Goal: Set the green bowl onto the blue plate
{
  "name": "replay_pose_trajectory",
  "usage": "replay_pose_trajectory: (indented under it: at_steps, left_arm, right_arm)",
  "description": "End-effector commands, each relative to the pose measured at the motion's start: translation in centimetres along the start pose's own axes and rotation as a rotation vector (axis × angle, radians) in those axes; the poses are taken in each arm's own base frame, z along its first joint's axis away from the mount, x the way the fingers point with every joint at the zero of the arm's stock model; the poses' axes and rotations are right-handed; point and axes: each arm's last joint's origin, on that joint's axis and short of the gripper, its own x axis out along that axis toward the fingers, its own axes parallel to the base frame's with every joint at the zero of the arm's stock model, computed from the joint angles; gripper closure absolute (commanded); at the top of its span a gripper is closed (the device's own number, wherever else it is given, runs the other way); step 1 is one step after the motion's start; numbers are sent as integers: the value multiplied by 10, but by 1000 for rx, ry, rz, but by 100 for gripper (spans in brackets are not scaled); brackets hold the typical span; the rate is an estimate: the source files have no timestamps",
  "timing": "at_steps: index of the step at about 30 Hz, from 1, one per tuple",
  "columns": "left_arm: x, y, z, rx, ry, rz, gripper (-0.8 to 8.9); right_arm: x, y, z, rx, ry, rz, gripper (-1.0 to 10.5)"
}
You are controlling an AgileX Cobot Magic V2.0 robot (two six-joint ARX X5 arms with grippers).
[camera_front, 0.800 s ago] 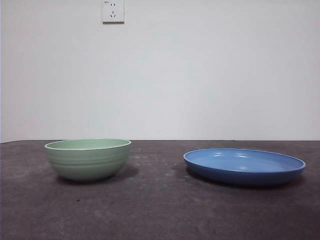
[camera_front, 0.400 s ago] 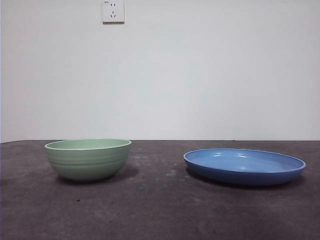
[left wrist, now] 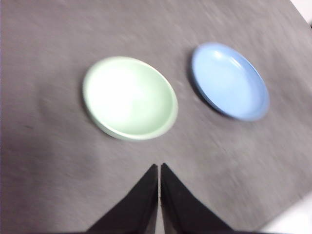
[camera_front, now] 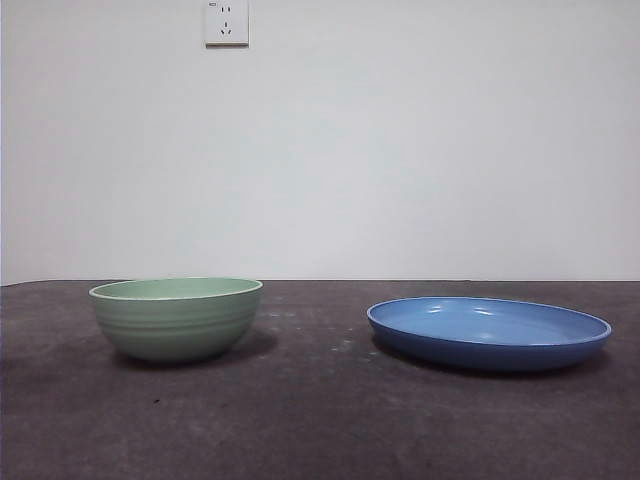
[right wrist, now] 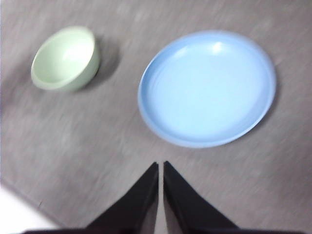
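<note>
The green bowl (camera_front: 177,318) stands upright and empty on the dark table at the left. The blue plate (camera_front: 488,331) lies flat and empty to its right, a gap of bare table between them. My left gripper (left wrist: 159,168) is shut and empty, high above the table, with the green bowl (left wrist: 129,97) nearest to it and the blue plate (left wrist: 229,80) beyond. My right gripper (right wrist: 160,165) is shut and empty, high above the table near the blue plate (right wrist: 207,87); the green bowl (right wrist: 66,58) lies farther off. Neither arm shows in the front view.
A dark grey table (camera_front: 320,420) runs to a white wall with a socket (camera_front: 226,22). The table's pale edge shows in the left wrist view (left wrist: 292,222) and in the right wrist view (right wrist: 14,214).
</note>
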Motion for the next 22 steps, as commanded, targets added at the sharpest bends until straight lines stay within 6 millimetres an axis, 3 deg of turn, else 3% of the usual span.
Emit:
replay_pose_trajectory:
  at_steps: [1,13,16,20,22]
  left_arm:
    - [0,-4,3,68,24,-46,805]
    - [4,-9,-1,99,74,-84,801]
    - [4,-9,-1,95,75,-84,711]
    - [4,-9,-1,87,76,-83,438]
    - [4,-9,-1,82,78,-84,376]
  right_arm:
    - [1,3,4,-40,43,28,936]
    - [6,9,-2,-56,123,69,935]
    - [6,9,-2,-55,123,69,887]
    - [6,9,-2,-47,123,68,566]
    - [6,9,-2,-41,123,67,528]
